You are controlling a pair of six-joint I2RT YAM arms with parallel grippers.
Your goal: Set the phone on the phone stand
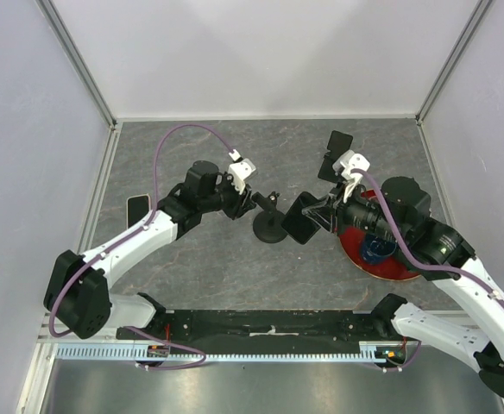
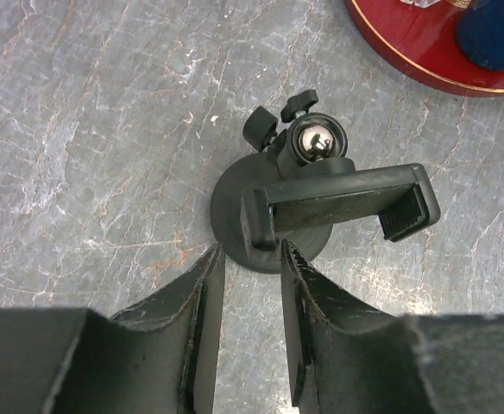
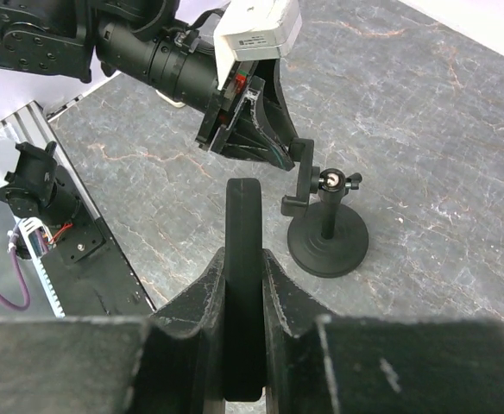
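The black phone stand stands mid-table on a round base, with a ball joint and a clamp cradle. My left gripper is open and empty. Its fingertips are just short of the cradle's left end, with bare table showing between them. My right gripper is shut on a black phone, held on edge a little right of the stand and above the table. In the right wrist view the phone shows edge-on between the jaws, with the stand to its right.
A red plate holding a blue cup lies under my right arm. It also shows in the left wrist view. A second phone lies at the table's left edge. A dark object stands at the back right.
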